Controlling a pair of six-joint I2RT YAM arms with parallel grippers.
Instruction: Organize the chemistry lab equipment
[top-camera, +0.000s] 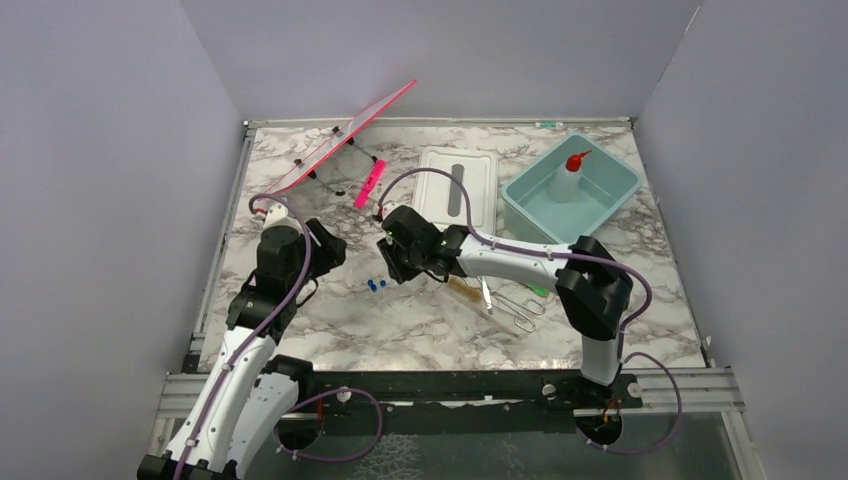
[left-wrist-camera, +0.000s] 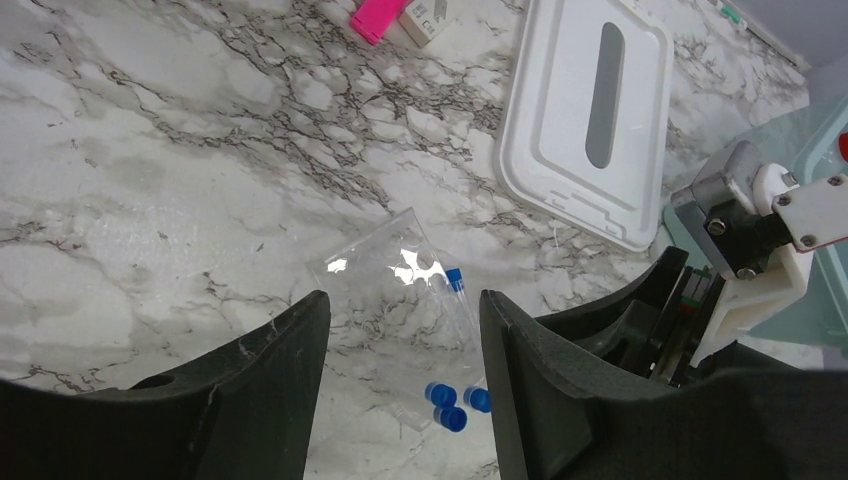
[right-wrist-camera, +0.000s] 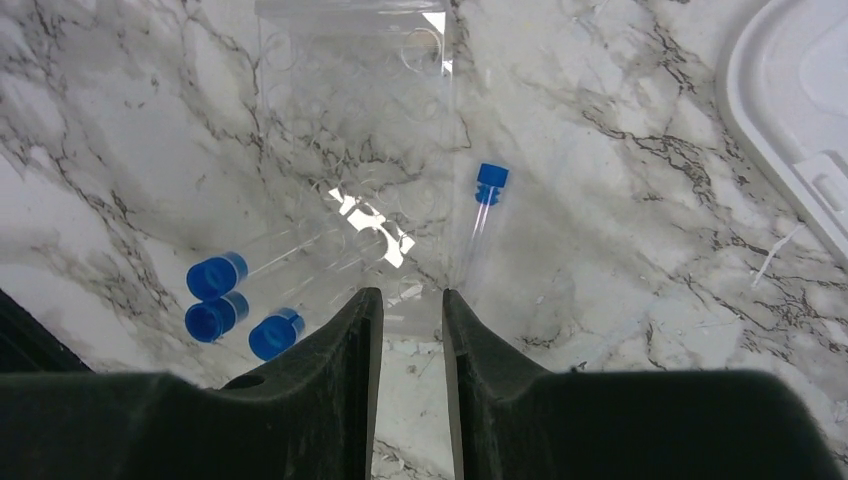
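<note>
Three clear blue-capped tubes (right-wrist-camera: 232, 305) lie together on the marble, with a fourth tube (right-wrist-camera: 487, 205) apart, beside a clear holed plastic sheet (right-wrist-camera: 350, 120). My right gripper (right-wrist-camera: 410, 295) hovers over the sheet's near edge, its jaws a narrow gap apart and empty. My left gripper (left-wrist-camera: 405, 300) is partly open and empty above the same tubes (left-wrist-camera: 450, 405). In the top view the caps (top-camera: 375, 285) lie just below the right gripper (top-camera: 388, 262), with the left gripper (top-camera: 335, 250) to their left. The white squeeze bottle (top-camera: 570, 175) stands in the teal tub (top-camera: 615, 205). Tweezers (top-camera: 486, 295), wire clamp (top-camera: 522, 312), brush (top-camera: 462, 290) and green-tipped stick (top-camera: 537, 290) lie under the right arm.
The white rectangular lid (top-camera: 458, 185) lies at the back centre and also shows in the left wrist view (left-wrist-camera: 585, 110). A pink-edged clear stand (top-camera: 340, 140) leans at the back left, with a pink piece (top-camera: 370, 185) by it. Grey walls surround the table.
</note>
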